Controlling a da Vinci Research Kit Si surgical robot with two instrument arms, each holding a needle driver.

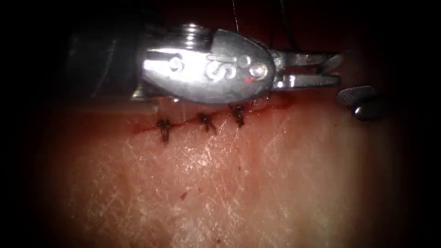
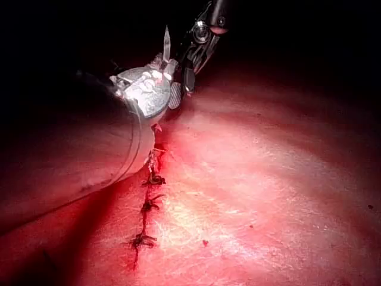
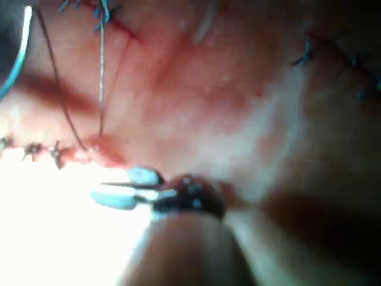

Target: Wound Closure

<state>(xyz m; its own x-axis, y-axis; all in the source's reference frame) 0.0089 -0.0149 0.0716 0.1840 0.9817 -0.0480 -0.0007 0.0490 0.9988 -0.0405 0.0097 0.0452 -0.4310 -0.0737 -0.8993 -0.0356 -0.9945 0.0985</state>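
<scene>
The cut (image 1: 183,123) runs across the tissue (image 1: 220,183) and bears three dark knotted stitches (image 1: 206,121). My left tool (image 1: 339,70) lies along the far side of the cut, and its open jaws reach past the cut's right end with the needle between them. Just right of it, my right tool (image 1: 363,103) hovers over the tissue with its jaws (image 3: 113,186) open and nothing in them. A dark thread (image 3: 59,89) rises from the tissue at the cut's right end, and a paler strand (image 3: 101,77) runs beside it. I see the needle's curved body in the right wrist view.
Red fluid (image 1: 275,101) pools at the cut's unstitched right end. The same three stitches (image 2: 149,205) line up in the left wrist view. Other cuts sewn with blue thread (image 3: 306,50) lie farther off on the tissue.
</scene>
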